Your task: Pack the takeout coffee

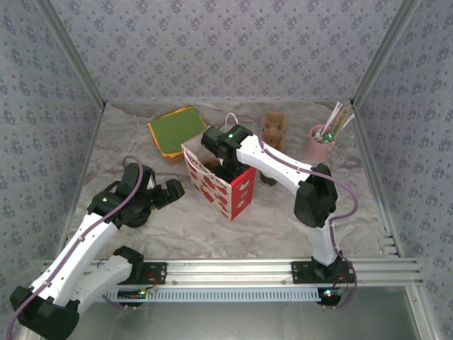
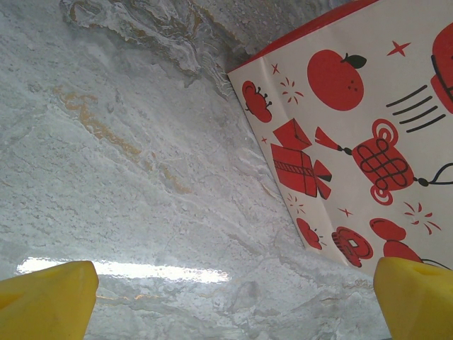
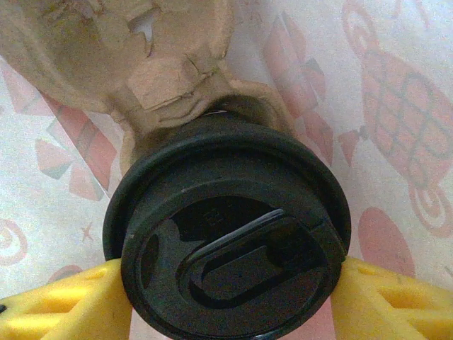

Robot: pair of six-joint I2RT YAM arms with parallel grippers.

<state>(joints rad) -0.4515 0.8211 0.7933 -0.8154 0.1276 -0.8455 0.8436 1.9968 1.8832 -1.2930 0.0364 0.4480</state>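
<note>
from above, the right arm (image 1: 283, 166) reaches into the mouth of the red-and-white bag (image 1: 228, 190); the left gripper (image 1: 172, 190) sits wide open just left of the bag. left wrist: the bag's printed wall stands ahead. right wrist: the right gripper (image 3: 230, 283) clasps the takeout coffee (image 3: 233, 248) inside the bag — upright, directly under the hand, black lid showing, touching a brown pulp carrier (image 3: 113, 49).

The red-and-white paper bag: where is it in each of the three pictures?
Top external: the paper bag stands mid-table, open top upward.
Left wrist: its printed side, at upper right.
Right wrist: its inner wall, behind the takeout coffee in the right claw.
Shared landmark: the bag's red prints.
</note>
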